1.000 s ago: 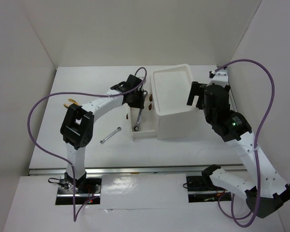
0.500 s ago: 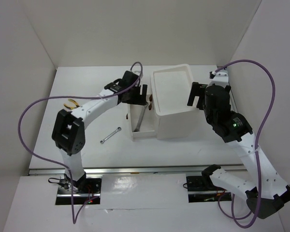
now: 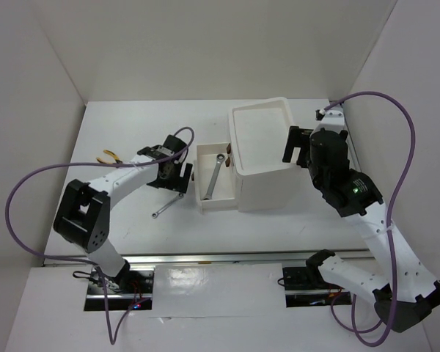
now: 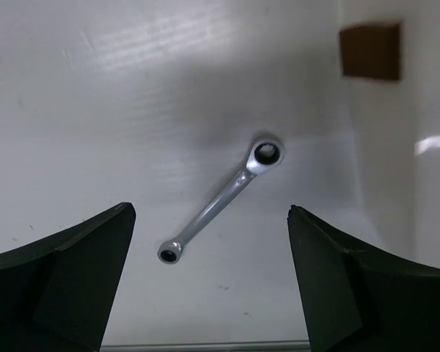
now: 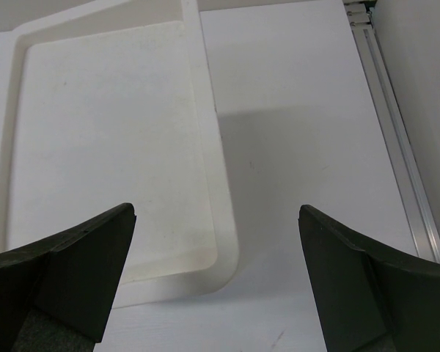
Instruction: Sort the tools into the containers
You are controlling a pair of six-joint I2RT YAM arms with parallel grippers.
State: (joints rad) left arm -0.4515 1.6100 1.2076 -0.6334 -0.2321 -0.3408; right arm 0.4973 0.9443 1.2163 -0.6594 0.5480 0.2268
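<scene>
A long silver wrench (image 3: 214, 177) lies inside the pulled-out drawer (image 3: 204, 199) of the white box unit (image 3: 268, 192). The unit's shallow top tray (image 3: 238, 139) holds nothing. On the table left of the drawer lies a short silver wrench (image 3: 167, 205) (image 4: 224, 202). My left gripper (image 3: 174, 180) (image 4: 210, 214) hovers open over it, holding nothing. Yellow-handled pliers (image 3: 108, 156) lie at the far left. My right gripper (image 3: 292, 145) (image 5: 217, 211) is open and empty above the tray's right rim (image 5: 221, 220).
A dark reddish-brown drawer handle (image 3: 227, 151) (image 4: 370, 51) shows on the unit's left face. White walls close the table on the left, back and right. A metal rail (image 5: 392, 147) runs along the table's right side.
My left gripper opened and left the long wrench in the drawer. It then drew back to the left, from over the drawer to over the short wrench. The right arm has not moved.
</scene>
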